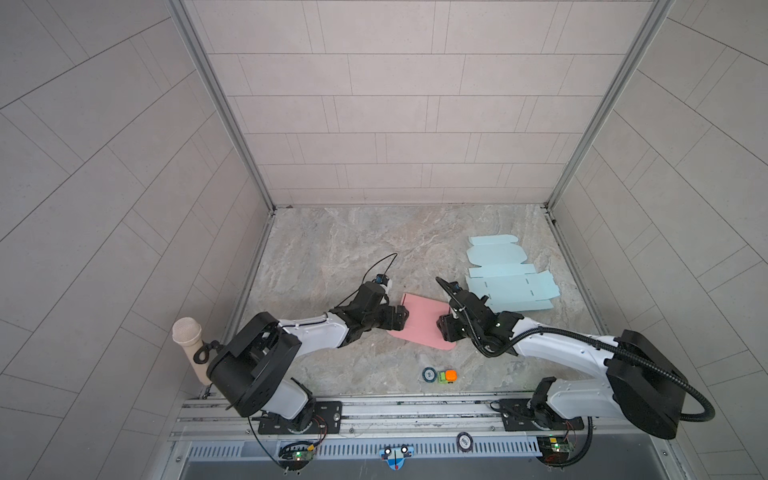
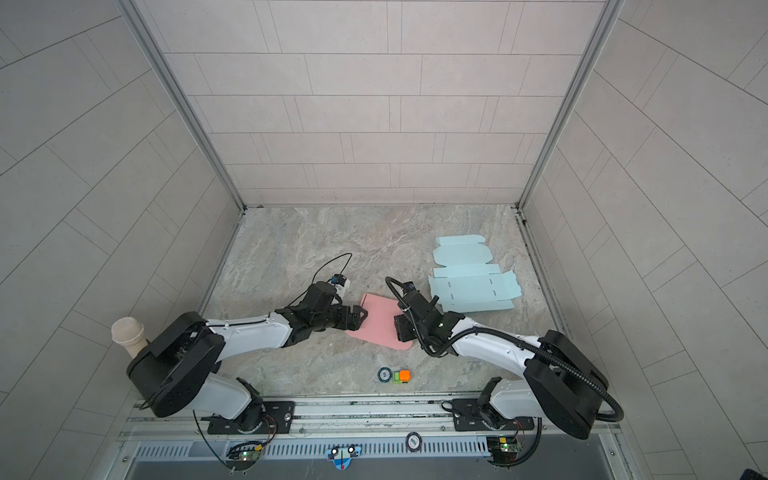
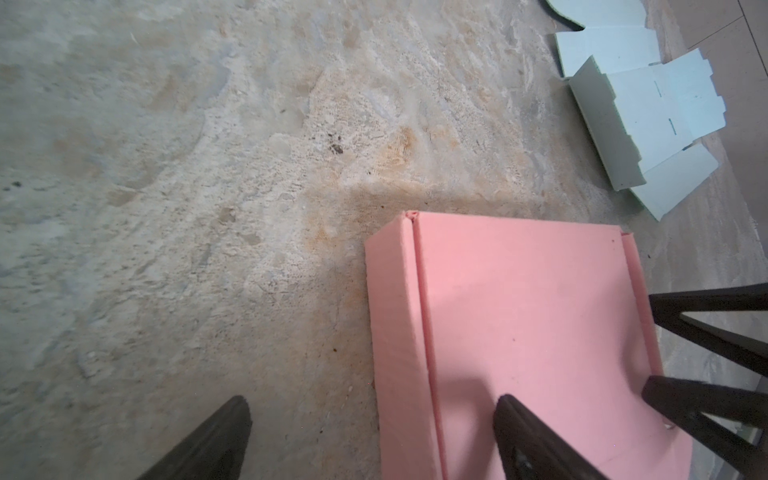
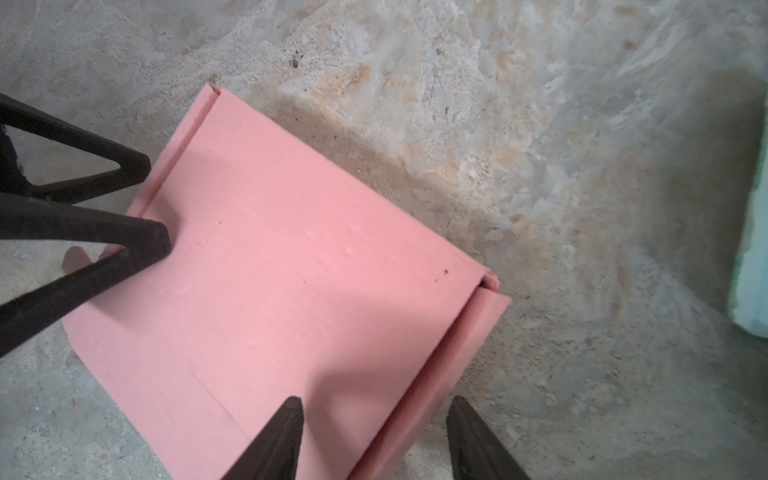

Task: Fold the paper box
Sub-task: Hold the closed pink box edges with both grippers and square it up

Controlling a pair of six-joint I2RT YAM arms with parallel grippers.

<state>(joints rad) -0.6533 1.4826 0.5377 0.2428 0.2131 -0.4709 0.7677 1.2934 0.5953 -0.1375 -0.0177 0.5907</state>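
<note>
The pink paper box (image 1: 419, 322) (image 2: 378, 320) lies on the stone table, its lid panel down over the body and a side wall folded up along each side. My left gripper (image 1: 401, 316) (image 3: 372, 403) is open at the box's left side. One of its fingers is above the lid (image 3: 519, 311) and the other is above bare table. My right gripper (image 1: 442, 328) (image 4: 376, 401) is open at the right side and straddles the right wall. Nothing is gripped. In the right wrist view the box (image 4: 291, 270) shows the left gripper's fingers (image 4: 153, 237) at its far edge.
Light blue flat box blanks (image 1: 511, 286) (image 2: 473, 286) (image 3: 648, 116) lie behind the right gripper at the back right. A small orange and green item (image 1: 446, 376) and a round disc (image 1: 429, 375) sit near the front edge. A beige microphone (image 1: 189, 340) stands by the left arm's base.
</note>
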